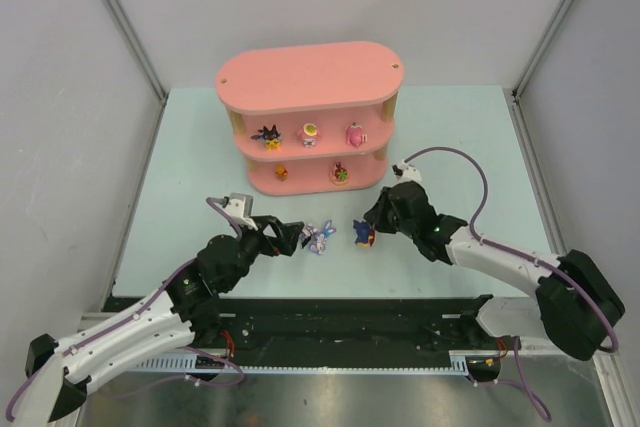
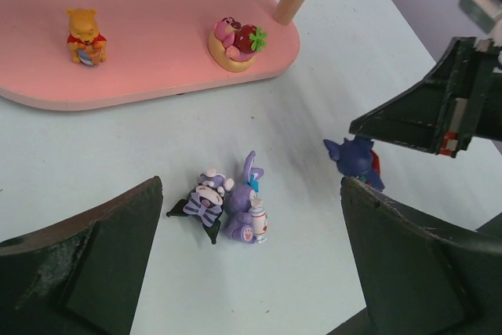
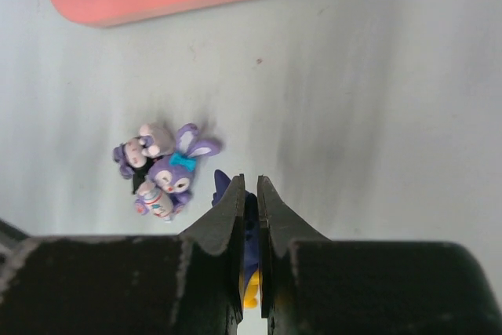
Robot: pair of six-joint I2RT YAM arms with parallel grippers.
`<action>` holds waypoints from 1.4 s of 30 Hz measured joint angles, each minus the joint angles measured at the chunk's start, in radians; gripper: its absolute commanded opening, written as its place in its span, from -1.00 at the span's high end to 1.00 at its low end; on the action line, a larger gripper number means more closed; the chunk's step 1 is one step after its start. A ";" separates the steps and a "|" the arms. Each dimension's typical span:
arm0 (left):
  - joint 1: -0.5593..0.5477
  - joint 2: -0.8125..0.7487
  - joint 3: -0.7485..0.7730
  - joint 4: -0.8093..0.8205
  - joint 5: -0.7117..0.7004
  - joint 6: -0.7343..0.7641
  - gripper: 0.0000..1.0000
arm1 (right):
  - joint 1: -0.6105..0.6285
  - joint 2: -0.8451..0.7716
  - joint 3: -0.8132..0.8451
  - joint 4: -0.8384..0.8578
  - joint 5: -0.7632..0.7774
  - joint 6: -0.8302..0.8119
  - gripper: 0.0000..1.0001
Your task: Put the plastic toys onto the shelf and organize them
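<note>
The pink shelf (image 1: 310,117) stands at the back; three toys are on its middle tier and two on its bottom board (image 2: 157,37): a yellow bear (image 2: 85,34) and a pink bear with a strawberry (image 2: 235,37). A purple rabbit (image 2: 245,205) and a black-eared purple toy (image 2: 205,198) lie touching on the table. My left gripper (image 2: 251,194) is open, its fingers on either side of the pair and a little short of them. My right gripper (image 3: 251,186) is shut on a dark blue toy (image 3: 249,233) just right of the rabbit (image 3: 176,170), a little above the table.
The two grippers are close together in front of the shelf, the right one (image 1: 368,222) about three toys' widths from the left one (image 1: 290,240). Grey walls enclose the light blue table (image 1: 450,137) on three sides.
</note>
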 measured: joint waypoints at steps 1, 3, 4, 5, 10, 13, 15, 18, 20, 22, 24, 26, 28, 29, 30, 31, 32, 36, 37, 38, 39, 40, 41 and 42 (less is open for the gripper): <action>0.000 0.001 0.000 0.000 0.000 0.000 -0.99 | 0.003 -0.024 0.006 -0.029 0.027 -0.017 1.00; 0.000 0.005 0.000 0.001 0.000 0.000 -1.00 | 0.013 -0.064 0.018 -0.086 0.085 -0.048 1.00; 0.000 0.008 -0.001 0.001 0.000 0.000 -1.00 | 0.021 -0.080 0.023 -0.114 0.117 -0.065 1.00; 0.000 0.011 -0.001 0.001 0.000 0.000 -0.99 | 0.029 -0.089 0.029 -0.140 0.142 -0.074 1.00; 0.000 0.026 -0.002 0.001 0.000 0.000 -1.00 | 0.102 -0.098 0.045 -0.267 0.338 -0.111 1.00; 0.000 0.035 -0.002 0.001 0.000 0.000 -0.99 | 0.153 -0.096 0.045 -0.313 0.443 -0.109 1.00; 0.000 0.042 -0.002 0.001 0.001 0.000 -0.99 | 0.185 -0.088 0.045 -0.319 0.504 -0.105 1.00; 0.000 0.047 -0.002 0.001 0.005 0.000 -1.00 | 0.217 -0.074 0.045 -0.317 0.556 -0.102 1.00; 0.000 0.053 -0.002 0.004 0.021 0.001 -1.00 | 0.232 -0.072 0.045 -0.317 0.575 -0.095 1.00; 0.000 0.066 -0.002 0.020 0.052 0.001 -0.99 | 0.234 -0.073 0.045 -0.317 0.580 -0.089 1.00; 0.000 0.085 -0.002 0.054 0.097 0.000 -1.00 | 0.234 -0.077 0.045 -0.319 0.576 -0.086 1.00; 0.000 0.123 -0.002 0.113 0.165 -0.008 -1.00 | 0.234 -0.097 0.044 -0.320 0.559 -0.085 1.00; 0.000 0.179 -0.002 0.198 0.245 -0.020 -0.99 | 0.234 -0.134 0.045 -0.319 0.534 -0.085 1.00; -0.002 0.216 -0.002 0.253 0.292 -0.033 -0.99 | 0.234 -0.159 0.045 -0.319 0.519 -0.084 1.00; -0.004 0.248 -0.002 0.300 0.326 -0.043 -1.00 | 0.234 -0.184 0.045 -0.317 0.505 -0.083 1.00; -0.009 0.288 -0.002 0.344 0.363 -0.053 -1.00 | 0.234 -0.210 0.045 -0.316 0.492 -0.083 1.00; -0.014 0.319 -0.002 0.380 0.387 -0.061 -1.00 | 0.234 -0.231 0.045 -0.316 0.484 -0.082 1.00; -0.048 0.467 -0.002 0.524 0.477 -0.100 -1.00 | 0.234 -0.306 0.045 -0.317 0.443 -0.074 1.00; -0.055 0.494 -0.002 0.552 0.491 -0.109 -1.00 | 0.234 -0.319 0.045 -0.317 0.432 -0.070 1.00; -0.061 0.520 -0.002 0.580 0.504 -0.121 -0.99 | 0.234 -0.330 0.044 -0.317 0.424 -0.064 1.00; -0.066 0.542 -0.001 0.608 0.514 -0.129 -1.00 | 0.234 -0.338 0.045 -0.318 0.417 -0.062 1.00; -0.071 0.560 0.001 0.632 0.523 -0.136 -0.99 | 0.234 -0.344 0.045 -0.318 0.409 -0.058 1.00; -0.076 0.577 0.005 0.652 0.529 -0.143 -1.00 | 0.234 -0.349 0.045 -0.319 0.403 -0.055 1.00; -0.082 0.594 0.012 0.670 0.533 -0.148 -1.00 | 0.234 -0.353 0.045 -0.320 0.397 -0.053 1.00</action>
